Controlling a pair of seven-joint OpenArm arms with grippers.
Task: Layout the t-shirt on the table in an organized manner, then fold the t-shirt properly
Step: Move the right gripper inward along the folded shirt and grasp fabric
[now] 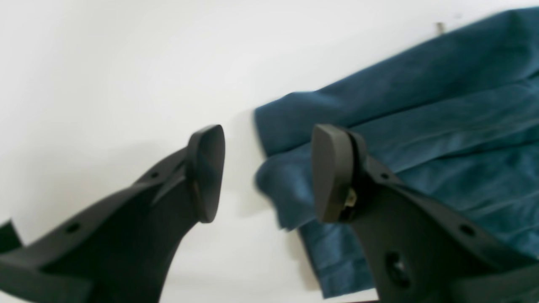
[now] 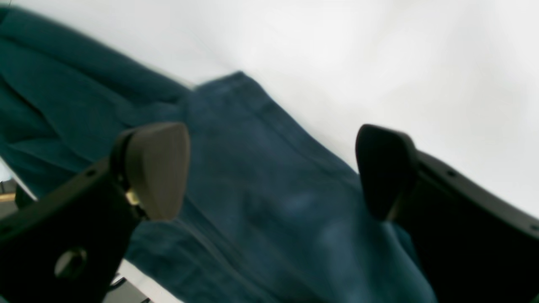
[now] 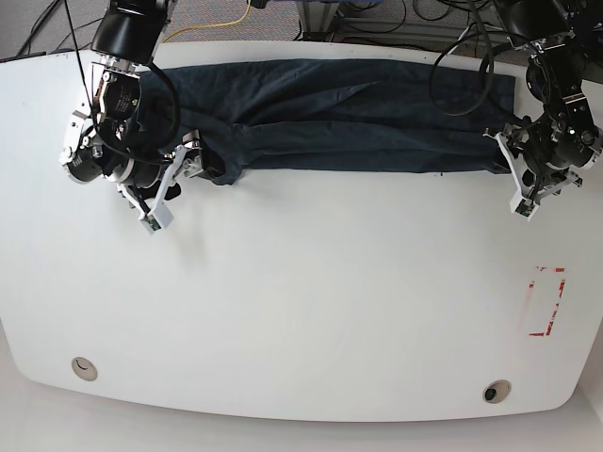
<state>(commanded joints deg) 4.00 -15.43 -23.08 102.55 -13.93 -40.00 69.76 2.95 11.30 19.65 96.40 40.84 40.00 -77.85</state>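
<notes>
Jaws parted and empty, the left gripper [image 1: 267,172] hovers at one end of the t-shirt [image 3: 349,118], one pad over bare table [image 3: 311,301], the other over a rumpled corner of the dark blue cloth. At the far end, the right gripper [image 2: 271,170] also stands wide open — its pads straddle a sleeve-like flap without pinching it. In the base view the garment lies as a long, narrow, bunched band along the table's back edge, both arms at its ends, the red tape mark [image 3: 546,301] and two grommet holes [image 3: 497,390] well apart near the front.

The shirt looks doubled over on itself rather than spread, so layout appears unfinished. The likely hazard: a pinch at either corner could take only the top layer, or several layers at once, and a pull would then drag the bundle instead of opening it. The cloth sits close to the rear edge — a tug that way might slide it off. Uneven pulls by the two arms could twist the band further.

No containers are in view
</notes>
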